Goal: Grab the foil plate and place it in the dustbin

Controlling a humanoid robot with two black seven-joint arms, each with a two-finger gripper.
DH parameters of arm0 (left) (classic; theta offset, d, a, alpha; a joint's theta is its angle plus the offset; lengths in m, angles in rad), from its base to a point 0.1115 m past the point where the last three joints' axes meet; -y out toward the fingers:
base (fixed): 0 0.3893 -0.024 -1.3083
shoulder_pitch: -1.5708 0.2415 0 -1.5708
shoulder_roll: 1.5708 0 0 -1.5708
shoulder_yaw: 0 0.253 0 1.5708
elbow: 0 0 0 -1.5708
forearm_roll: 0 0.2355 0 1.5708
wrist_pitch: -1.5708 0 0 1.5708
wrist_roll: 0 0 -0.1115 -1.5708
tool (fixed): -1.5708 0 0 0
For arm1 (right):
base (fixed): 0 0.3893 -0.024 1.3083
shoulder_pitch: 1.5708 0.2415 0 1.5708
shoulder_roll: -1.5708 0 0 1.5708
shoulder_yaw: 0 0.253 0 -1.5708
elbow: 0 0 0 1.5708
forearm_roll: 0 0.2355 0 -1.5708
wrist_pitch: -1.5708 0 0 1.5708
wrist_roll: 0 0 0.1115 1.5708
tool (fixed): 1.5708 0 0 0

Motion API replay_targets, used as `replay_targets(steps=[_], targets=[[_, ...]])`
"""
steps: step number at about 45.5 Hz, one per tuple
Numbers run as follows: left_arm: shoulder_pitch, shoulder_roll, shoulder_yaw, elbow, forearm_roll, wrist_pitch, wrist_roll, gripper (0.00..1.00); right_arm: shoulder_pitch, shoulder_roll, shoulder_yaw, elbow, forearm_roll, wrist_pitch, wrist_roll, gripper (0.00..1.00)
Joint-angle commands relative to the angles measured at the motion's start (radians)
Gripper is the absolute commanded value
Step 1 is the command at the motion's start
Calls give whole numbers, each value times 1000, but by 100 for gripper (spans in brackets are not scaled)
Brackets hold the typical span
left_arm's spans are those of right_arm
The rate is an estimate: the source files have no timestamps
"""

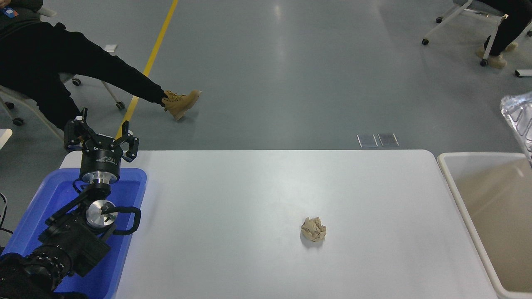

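Only a sliver of the shiny silver foil plate point(519, 118) shows, at the right edge of the head view. It hangs in the air just above the far right corner of the dustbin point(457, 199), and whatever holds it is cut off by the picture's edge. The dustbin is a large cream-beige bin with a white rim, standing against the table's right end; the part of its inside that I can see holds nothing. My right arm does not show. My left gripper point(101, 137) is parked open at the table's far left corner, above the blue tray, with nothing in it.
A small crumpled tan paper ball point(313, 229) lies on the white table point(249, 199), right of centre. A blue plastic tray point(133, 195) sits at the lower left under my left arm. A seated person stretches out a leg with a tan boot point(181, 101) beyond the table's far left.
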Motion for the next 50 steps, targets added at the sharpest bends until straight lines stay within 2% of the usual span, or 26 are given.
replay_targets(steps=[1,25,26,27,28,29,43,50], targets=[[1,0,0,0,0,0,0,99,-161,110,162,-82,7,-23,3,0],[0,0,0,0,0,0,0,99,-240,110,309,-87,15,-32,14,0],[0,-1,0,0,0,0,0,99,-238,110,314,-87,15,-29,14,6],[0,-1,0,0,0,0,0,99,-240,109,317,-88,15,-30,14,34],[0,0,0,0,0,0,0,99,-240,107,320,-88,15,-26,14,74],[1,0,0,0,0,0,0,99,-240,104,323,-87,15,-20,12,100],[0,-1,0,0,0,0,0,99,-215,61,331,-85,15,-12,12,100],[0,0,0,0,0,-2,0,99,-136,38,314,-85,13,45,11,100]])
